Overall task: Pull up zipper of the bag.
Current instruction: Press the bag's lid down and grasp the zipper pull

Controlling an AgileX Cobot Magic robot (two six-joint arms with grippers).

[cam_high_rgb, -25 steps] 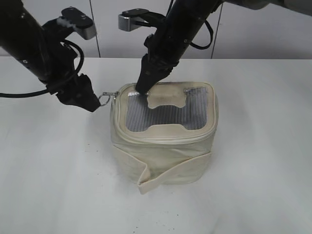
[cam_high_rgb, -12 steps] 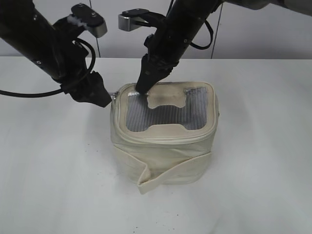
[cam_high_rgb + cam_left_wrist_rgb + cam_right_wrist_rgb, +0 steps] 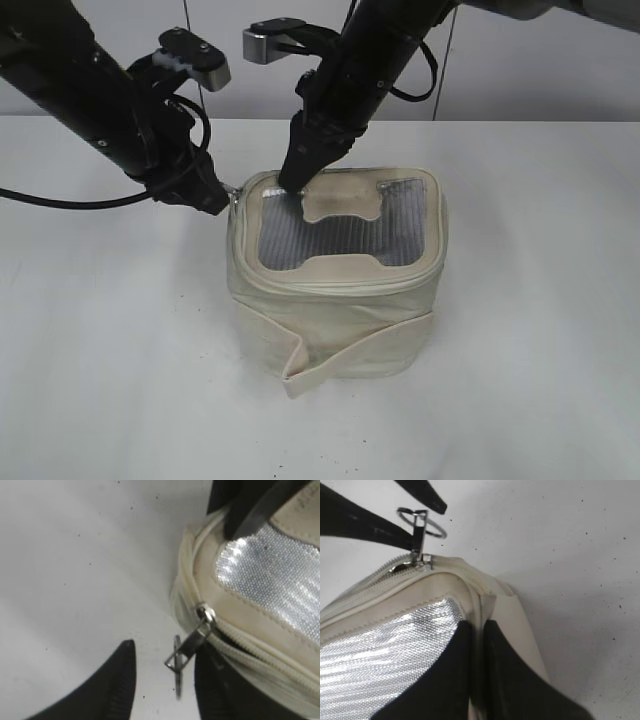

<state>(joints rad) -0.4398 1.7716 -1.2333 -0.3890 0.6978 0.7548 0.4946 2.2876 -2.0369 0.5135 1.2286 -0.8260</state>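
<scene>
A cream bag (image 3: 335,300) with a silver mesh lid stands on the white table. Its zipper pull (image 3: 189,647) with a metal ring (image 3: 177,665) hangs at the lid's back left corner. It also shows in the right wrist view (image 3: 420,530). My left gripper (image 3: 162,667) is open, its fingers on either side of the pull and ring; in the exterior view it (image 3: 222,200) sits at the bag's left corner. My right gripper (image 3: 479,645) is shut on the lid's rim seam at the back left; in the exterior view it (image 3: 296,180) presses there.
The white table (image 3: 100,350) surrounds the bag. A pale wall runs behind it. Both black arms crowd the back left of the bag.
My left gripper has moved right toward the bag, from apart with the ring near its tip to straddling the pull at the corner. The right arm and bag have not moved.
</scene>
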